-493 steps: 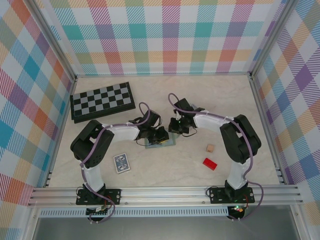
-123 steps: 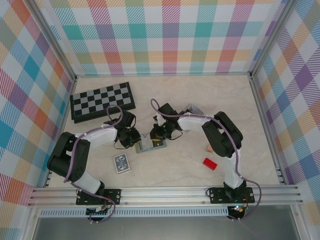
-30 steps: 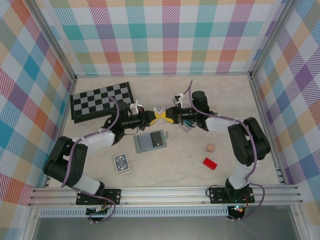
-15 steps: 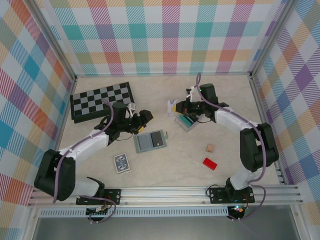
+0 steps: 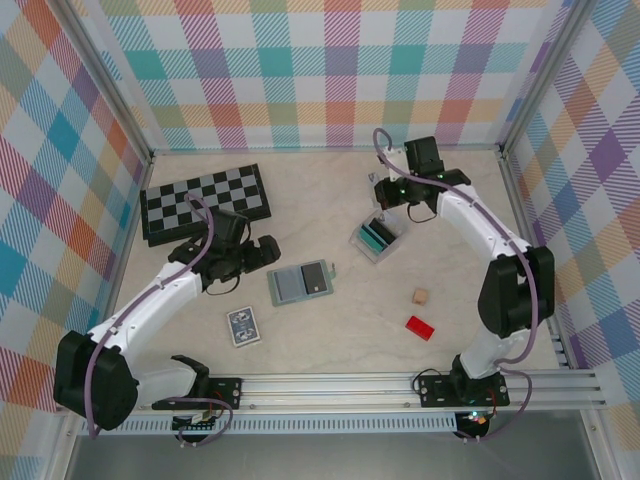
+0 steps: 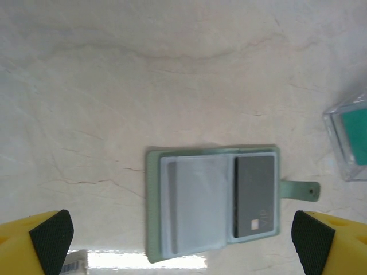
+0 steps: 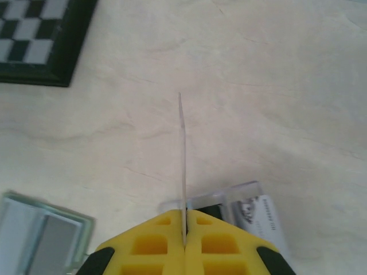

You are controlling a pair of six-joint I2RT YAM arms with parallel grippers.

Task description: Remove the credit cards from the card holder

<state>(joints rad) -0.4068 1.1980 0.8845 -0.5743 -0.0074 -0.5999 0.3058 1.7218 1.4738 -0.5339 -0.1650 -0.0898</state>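
The card holder (image 6: 212, 203) lies open and flat in the middle of the desk (image 5: 325, 185). A dark card (image 6: 255, 196) sits in the panel by its strap, and a pale card (image 6: 194, 206) sits under the other sleeve. My left jaws hang just beside it, spread wide and empty. Farther back, near the clear tray (image 5: 377, 238), my right jaws pinch one thin card (image 7: 183, 149) edge-on. I judge these cards light, stiff and slick, best taken by an exposed edge while the soft holder is pinned.
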